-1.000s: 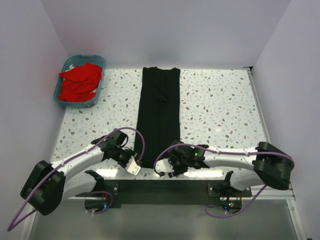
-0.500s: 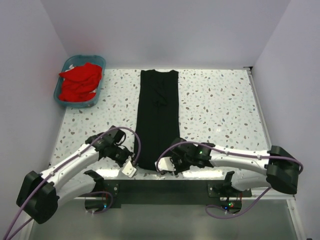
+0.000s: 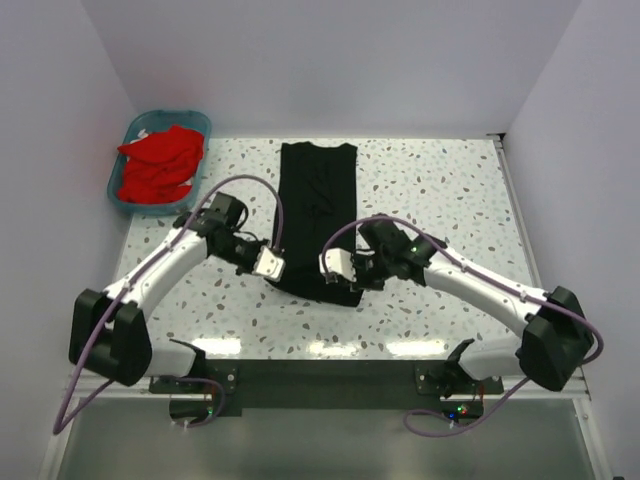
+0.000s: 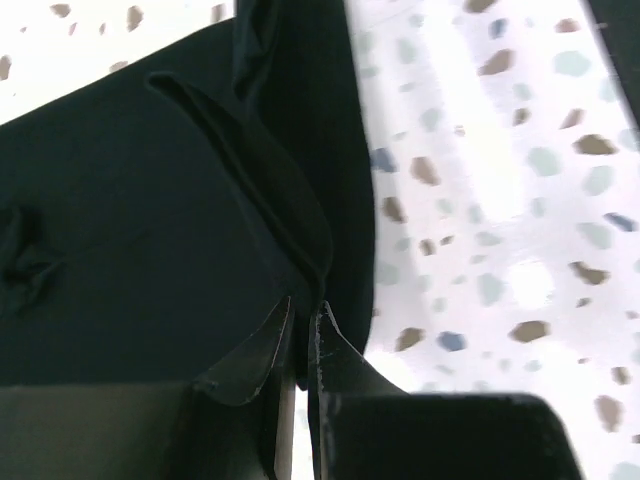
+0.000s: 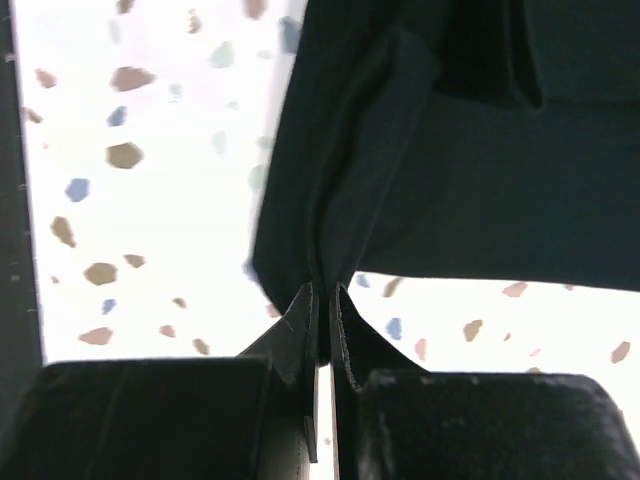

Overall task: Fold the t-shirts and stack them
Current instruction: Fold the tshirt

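1. At the near edge of the desk (image 3: 440,200), the left arm (image 3: 160,275) and the right arm (image 3: 470,285) both reach inward and away from their bases. Their wrists come close together over the middle of the desk.
2. The left fingers (image 4: 283,328) are together, clamped on the near left corner of the black t-shirt (image 3: 318,200). A thick ridge of dark cloth runs away from their tips.
3. The right fingers (image 5: 303,315) are likewise together, clamped on the near right corner of the same shirt. The cloth is gathered into a pleat where it enters them.
4. The black t-shirt is a long narrow strip in the middle of the desk, running from the two pairs of fingers to the far edge. Its near end is bunched between the fingers, and the far part lies flat. The near end is off the desk.
5. In the far left corner stands the teal basket (image 3: 143,122) with the red t-shirts (image 3: 160,165) heaped loosely inside, well apart from the black one.
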Controlling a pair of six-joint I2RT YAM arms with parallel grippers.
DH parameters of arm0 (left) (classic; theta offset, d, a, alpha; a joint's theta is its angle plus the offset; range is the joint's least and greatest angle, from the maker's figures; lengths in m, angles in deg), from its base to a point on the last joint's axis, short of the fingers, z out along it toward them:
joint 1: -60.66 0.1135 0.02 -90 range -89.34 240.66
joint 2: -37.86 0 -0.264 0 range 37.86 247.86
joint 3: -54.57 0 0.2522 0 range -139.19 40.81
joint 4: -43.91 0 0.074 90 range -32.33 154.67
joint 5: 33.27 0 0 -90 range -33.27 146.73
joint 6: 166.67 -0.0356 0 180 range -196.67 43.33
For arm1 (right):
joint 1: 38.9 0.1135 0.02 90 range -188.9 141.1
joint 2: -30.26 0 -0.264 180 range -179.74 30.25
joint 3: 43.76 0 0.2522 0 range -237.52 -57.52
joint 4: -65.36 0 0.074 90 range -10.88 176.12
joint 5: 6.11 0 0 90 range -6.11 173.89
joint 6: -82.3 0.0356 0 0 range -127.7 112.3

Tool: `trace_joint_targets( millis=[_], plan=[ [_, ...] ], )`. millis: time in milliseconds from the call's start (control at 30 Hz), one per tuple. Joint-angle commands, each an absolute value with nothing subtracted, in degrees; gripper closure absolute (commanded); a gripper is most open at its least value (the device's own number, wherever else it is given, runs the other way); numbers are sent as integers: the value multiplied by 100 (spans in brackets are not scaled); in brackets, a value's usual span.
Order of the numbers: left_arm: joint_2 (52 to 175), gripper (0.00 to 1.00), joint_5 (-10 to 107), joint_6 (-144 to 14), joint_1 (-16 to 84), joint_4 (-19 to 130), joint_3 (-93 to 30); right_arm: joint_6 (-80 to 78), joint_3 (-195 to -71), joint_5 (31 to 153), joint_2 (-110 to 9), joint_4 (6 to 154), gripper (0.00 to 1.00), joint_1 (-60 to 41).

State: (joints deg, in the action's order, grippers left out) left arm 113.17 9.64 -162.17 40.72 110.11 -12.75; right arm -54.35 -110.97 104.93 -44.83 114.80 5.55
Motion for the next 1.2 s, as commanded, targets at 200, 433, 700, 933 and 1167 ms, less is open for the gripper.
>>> trace_joint_targets(
  millis=[200,433,700,933,1167],
  plan=[
    [13206,100,672,-16253,4607,10662,-3255,-6877,-12853,11210,-6123,11928,100,-646],
    [14366,100,839,-16474,4853,10496,-4162,-7379,-14092,11263,-7397,12122,100,-1252],
    [15264,100,883,-16474,4967,10408,-5085,-7528,-14998,11158,-8356,11964,100,-1420],
    [15800,100,1015,-16430,5064,10179,-5376,-7353,-15464,10930,-8989,11525,100,-1455],
    [15985,100,1015,-16193,5117,9731,-5367,-7221,-15728,10772,-9393,11234,100,-1473]
  ],
)
